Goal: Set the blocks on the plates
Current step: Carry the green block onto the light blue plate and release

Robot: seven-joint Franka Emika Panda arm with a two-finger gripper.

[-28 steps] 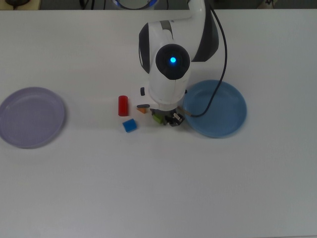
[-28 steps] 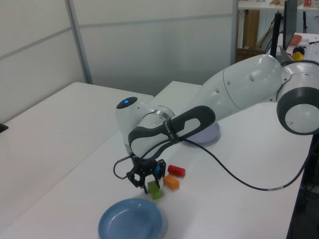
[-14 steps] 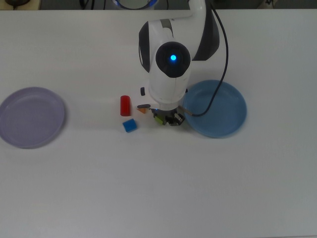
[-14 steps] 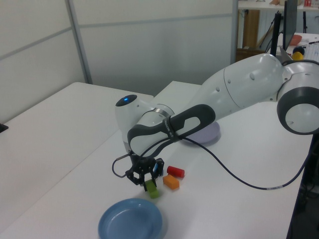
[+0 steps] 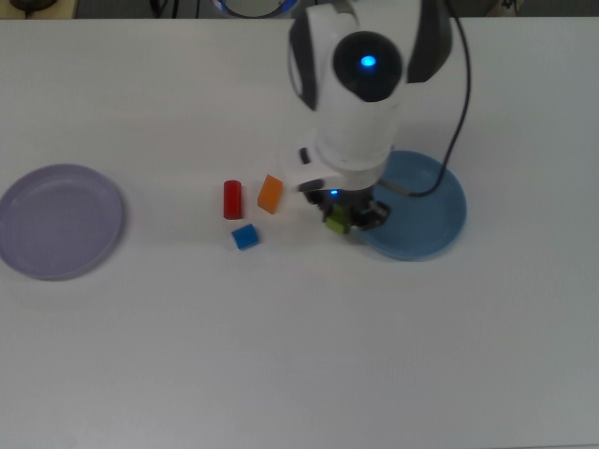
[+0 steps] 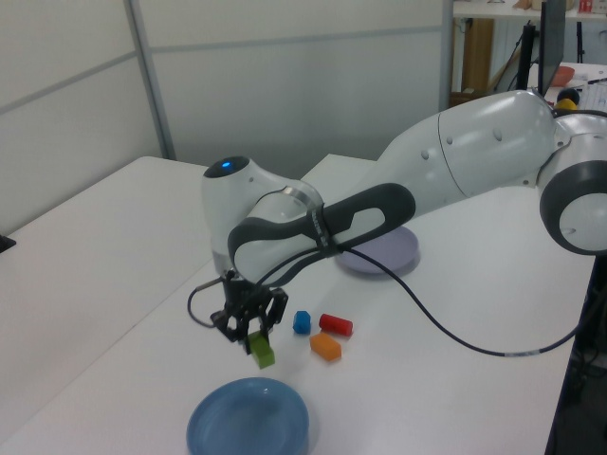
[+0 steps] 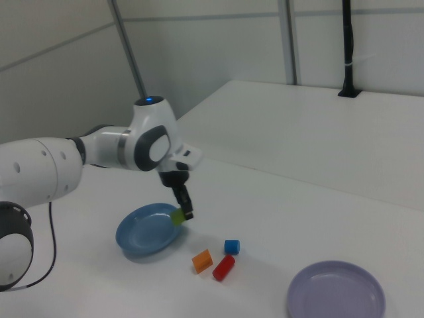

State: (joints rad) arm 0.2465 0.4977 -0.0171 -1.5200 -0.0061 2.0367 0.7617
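My gripper (image 5: 344, 218) (image 6: 254, 341) (image 7: 183, 213) is shut on the lime-green block (image 5: 336, 223) (image 6: 263, 355) (image 7: 177, 216) and holds it in the air just beside the rim of the blue plate (image 5: 423, 206) (image 6: 248, 418) (image 7: 147, 229). On the table lie the red cylinder (image 5: 232, 199) (image 6: 336, 325) (image 7: 224, 267), the orange block (image 5: 270, 194) (image 6: 325, 347) (image 7: 203, 261) and the blue cube (image 5: 245, 237) (image 6: 302, 322) (image 7: 231, 247). Far off at the top view's left sits the lilac plate (image 5: 58, 221) (image 6: 381, 251) (image 7: 336, 291), with nothing on it.
The white arm and its black cable (image 5: 459, 103) (image 6: 446, 332) reach over the blue plate's side of the table. A black post (image 7: 349, 46) stands at the far table edge in the right view.
The gripper has risen with the lime-green block and carried it toward the blue plate. The orange block, hidden under the arm before, now lies in plain sight. The other blocks have not moved.
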